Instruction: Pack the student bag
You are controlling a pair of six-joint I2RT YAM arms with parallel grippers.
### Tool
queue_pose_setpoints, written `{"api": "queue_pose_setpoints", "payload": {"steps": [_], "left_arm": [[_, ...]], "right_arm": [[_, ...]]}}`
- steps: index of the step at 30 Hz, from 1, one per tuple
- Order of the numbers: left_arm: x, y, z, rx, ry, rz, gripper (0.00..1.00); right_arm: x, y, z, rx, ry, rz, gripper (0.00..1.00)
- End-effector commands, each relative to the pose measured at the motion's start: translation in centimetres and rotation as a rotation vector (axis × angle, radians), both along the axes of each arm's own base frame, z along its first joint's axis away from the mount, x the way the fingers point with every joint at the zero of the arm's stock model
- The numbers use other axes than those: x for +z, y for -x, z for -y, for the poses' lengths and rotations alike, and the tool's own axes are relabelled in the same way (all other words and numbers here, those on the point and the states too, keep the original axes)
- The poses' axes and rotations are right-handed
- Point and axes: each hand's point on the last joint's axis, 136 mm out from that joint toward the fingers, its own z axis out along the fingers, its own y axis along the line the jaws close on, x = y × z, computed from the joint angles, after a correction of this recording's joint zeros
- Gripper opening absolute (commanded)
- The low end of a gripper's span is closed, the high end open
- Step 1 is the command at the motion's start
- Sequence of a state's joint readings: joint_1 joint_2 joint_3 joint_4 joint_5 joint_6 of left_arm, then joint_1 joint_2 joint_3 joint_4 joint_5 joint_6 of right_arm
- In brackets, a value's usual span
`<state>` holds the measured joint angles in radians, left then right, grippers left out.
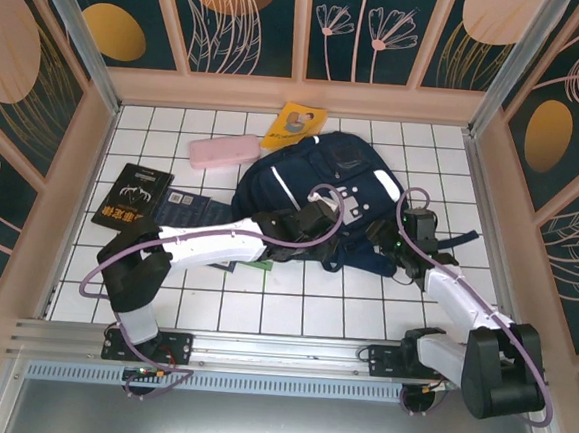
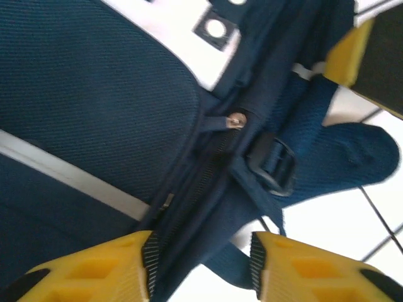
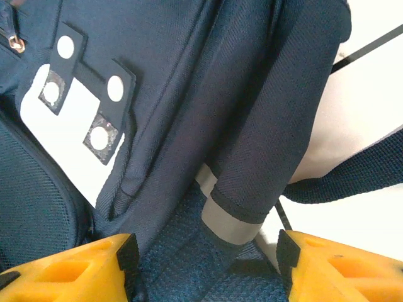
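Note:
The student bag [image 1: 322, 184], a big navy backpack with white stripes, lies flat on the white tiles in the middle of the top view. My left gripper [image 1: 319, 224] hovers over its near edge. In the left wrist view that gripper [image 2: 201, 258] stands open astride the zip seam, and a metal zip pull [image 2: 236, 119] and a black buckle [image 2: 274, 165] lie just ahead. My right gripper [image 1: 395, 251] is at the bag's right side. It [image 3: 208, 251] is open too, with blue mesh and a grey-banded strap [image 3: 233, 220] loose between its yellow fingers.
A pink pencil case [image 1: 224, 152] and a yellow book [image 1: 295, 125] lie behind the bag. To the bag's left there is a black book [image 1: 131, 196] and beside it a dark notebook [image 1: 195, 209]. Patterned walls close in the tiled floor on three sides.

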<state>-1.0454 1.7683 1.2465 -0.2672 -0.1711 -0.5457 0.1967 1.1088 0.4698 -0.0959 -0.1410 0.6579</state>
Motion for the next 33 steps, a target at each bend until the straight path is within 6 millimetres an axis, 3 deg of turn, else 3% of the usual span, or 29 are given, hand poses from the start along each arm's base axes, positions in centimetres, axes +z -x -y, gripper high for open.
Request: {"api": "queue_pose_setpoints", "payload": {"steps": [1, 9, 13, 16, 19, 23, 27, 30, 33], "left_arm": [[-0.6, -1.2, 0.9, 0.012, -0.029, 0.014, 0.48], [-3.5, -1.4, 6.7, -0.094, 0.033, -0.086, 0.45], [-2.5, 1.5, 9.4, -0.271, 0.161, -0.169, 0.35], [-1.2, 4.0, 9.8, -0.393, 0.228, -0.216, 0.34], [-0.4, 5.7, 8.9, -0.446, 0.242, -0.246, 0.36], [1.0, 5.1, 6.3, -0.363, 0.228, -0.171, 0.38], [1.4, 2.9, 3.5, -0.203, 0.154, -0.072, 0.41], [0.7, 0.7, 0.6, -0.068, 0.024, 0.015, 0.43], [-0.4, -0.2, -1.1, -0.041, -0.093, 0.056, 0.44]], "right_arm": [[0.5, -0.5, -0.3, 0.002, -0.03, 0.022, 0.63], [-0.3, -0.1, 0.1, -0.005, -0.011, 0.005, 0.61], [-0.4, -0.3, 0.2, -0.009, -0.007, 0.01, 0.61], [-0.1, -0.5, 0.2, -0.01, -0.003, 0.017, 0.61], [-0.1, -0.6, 0.3, -0.008, -0.001, 0.02, 0.61], [-0.2, -0.4, 0.1, 0.0, -0.013, 0.005, 0.6], [-1.1, 0.3, 0.9, -0.038, 0.015, -0.04, 0.6], [-1.7, 1.1, 1.2, -0.054, 0.014, -0.08, 0.6], [-2.0, 1.2, 0.7, -0.037, -0.015, -0.068, 0.6]]}}
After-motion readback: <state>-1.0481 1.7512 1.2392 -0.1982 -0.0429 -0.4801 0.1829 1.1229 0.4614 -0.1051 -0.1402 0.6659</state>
